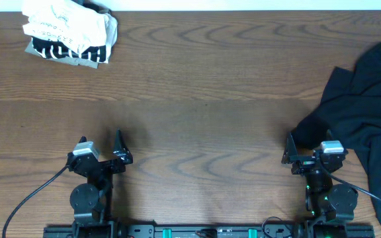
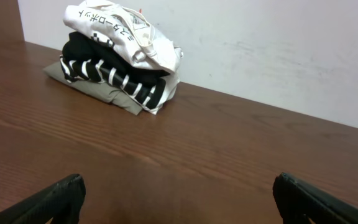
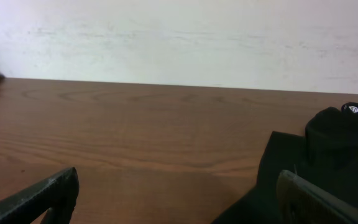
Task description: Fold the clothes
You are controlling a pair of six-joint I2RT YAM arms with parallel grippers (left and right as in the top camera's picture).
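Note:
The clothes are one crumpled black shirt (image 1: pixel 369 106) heaped along the table's right side, with a tiny white mark near its far end. In the right wrist view the shirt (image 3: pixel 328 162) fills the lower right. My right gripper (image 1: pixel 307 142) is open at the shirt's left edge; its right finger (image 3: pixel 309 199) is in front of the fabric and its left finger is over bare wood. It holds nothing (image 3: pixel 179 196). My left gripper (image 1: pixel 100 140) stands open and empty near the front left, far from the shirt, over bare wood (image 2: pixel 179 199).
A folded white bundle with black lettering (image 1: pixel 68 33) lies at the back left corner on striped black and grey cloth (image 2: pixel 120 53). A white wall (image 3: pixel 179 37) runs along the table's far edge. The brown wooden table (image 1: pixel 204 99) spreads between the two arms.

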